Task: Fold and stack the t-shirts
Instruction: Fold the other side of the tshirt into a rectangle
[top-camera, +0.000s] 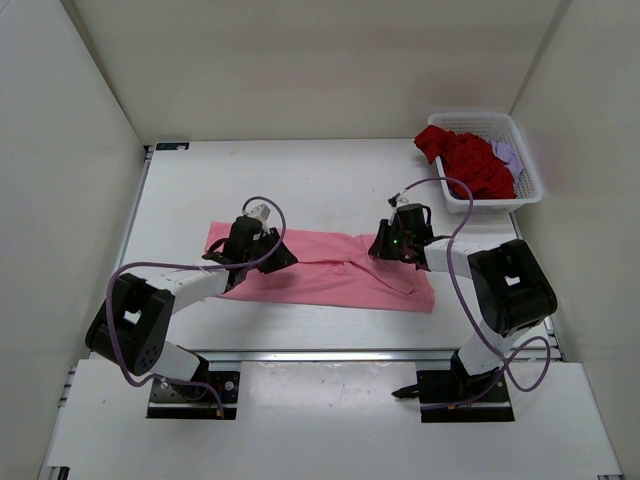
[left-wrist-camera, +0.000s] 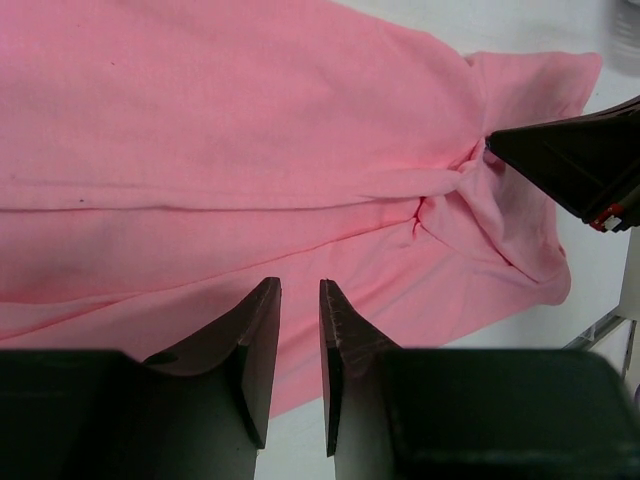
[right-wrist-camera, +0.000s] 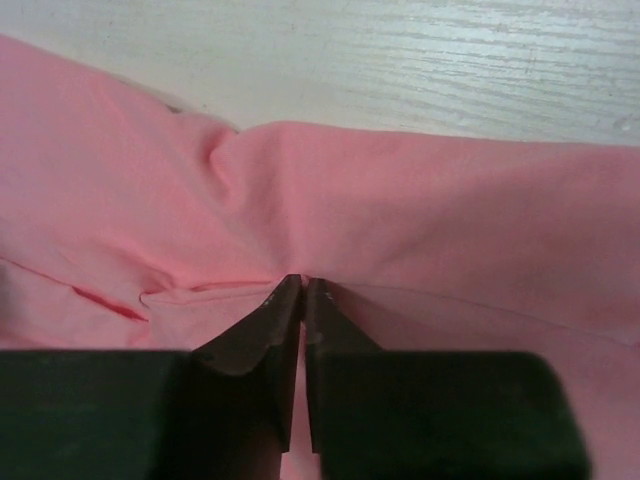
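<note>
The pink t-shirt (top-camera: 330, 270) lies spread lengthwise on the white table and fills the left wrist view (left-wrist-camera: 250, 130) and the right wrist view (right-wrist-camera: 420, 200). My left gripper (top-camera: 280, 257) hovers over the shirt's left part, near its front edge, with its jaws (left-wrist-camera: 300, 285) a narrow gap apart and nothing between them. My right gripper (top-camera: 380, 245) is shut (right-wrist-camera: 303, 280) on a puckered fold of the pink shirt towards its right end. The dark red t-shirt (top-camera: 468, 160) and the lavender t-shirt (top-camera: 508, 155) lie bunched in the basket.
The white mesh basket (top-camera: 527, 190) stands at the table's back right corner. White walls enclose the table on three sides. The right gripper's finger (left-wrist-camera: 570, 160) shows at the right of the left wrist view, touching the bunched cloth.
</note>
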